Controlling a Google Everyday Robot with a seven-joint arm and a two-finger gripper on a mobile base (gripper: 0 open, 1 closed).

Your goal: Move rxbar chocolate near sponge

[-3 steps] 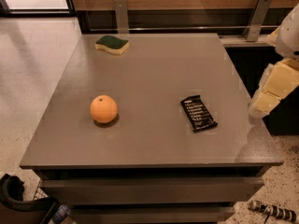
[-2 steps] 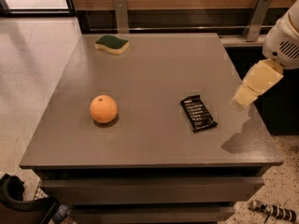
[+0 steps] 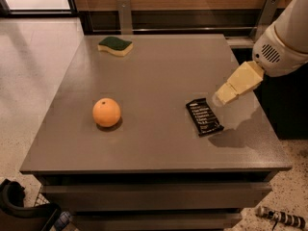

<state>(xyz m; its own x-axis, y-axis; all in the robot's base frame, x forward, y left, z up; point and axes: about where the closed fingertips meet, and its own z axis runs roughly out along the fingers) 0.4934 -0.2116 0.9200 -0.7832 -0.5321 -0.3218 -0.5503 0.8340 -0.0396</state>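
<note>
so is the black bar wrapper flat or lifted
Flat: the black rectangular bar wrapper rests on the grey table; the hand hovers beside it.

Scene lit moderately, from overhead. Floor (image 3: 29,52) washed pale by brightness at upper left. Soft sheen spread across desk (image 3: 159,71). End effector (image 3: 226,94) held above desk's right side; its dark shadow cast on desk just right of rxbar chocolate (image 3: 204,117). Small shadow pooled under orange (image 3: 106,112).

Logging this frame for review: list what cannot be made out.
- Camera view: the rxbar chocolate's white text is too small to read.
- Camera view: the arm above the gripper, which hangs just right of the bar, is cut off by the right edge.
- Camera view: a dark object at bottom left is cut by the frame.
</note>
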